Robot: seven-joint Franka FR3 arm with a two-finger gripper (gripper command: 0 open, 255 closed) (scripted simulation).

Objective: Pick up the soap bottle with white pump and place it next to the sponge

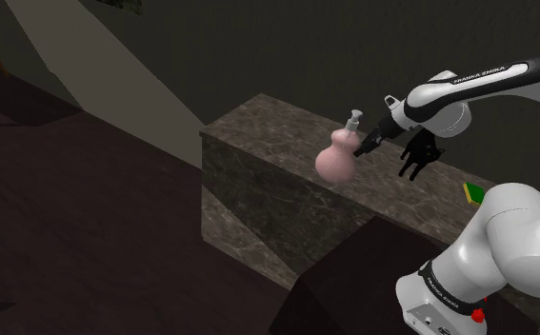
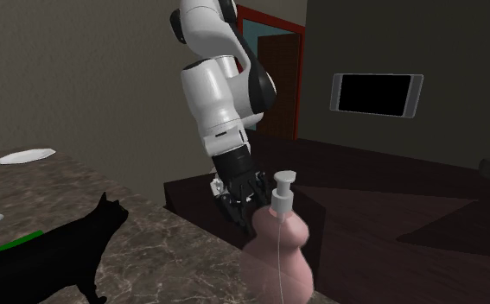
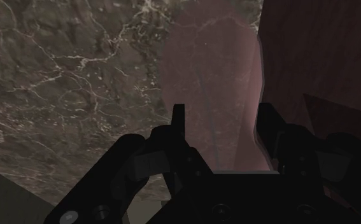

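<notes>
Gripper fingers part-closed, apparently clasping soap bottle: pink, translucent, gourd-shaped, white pump; well apart from sponge.

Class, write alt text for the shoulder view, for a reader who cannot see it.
A pink soap bottle with a white pump sits on a dark marble counter, the robot's black hand at its neck. Further along are a black cat and a green-yellow sponge.
</notes>
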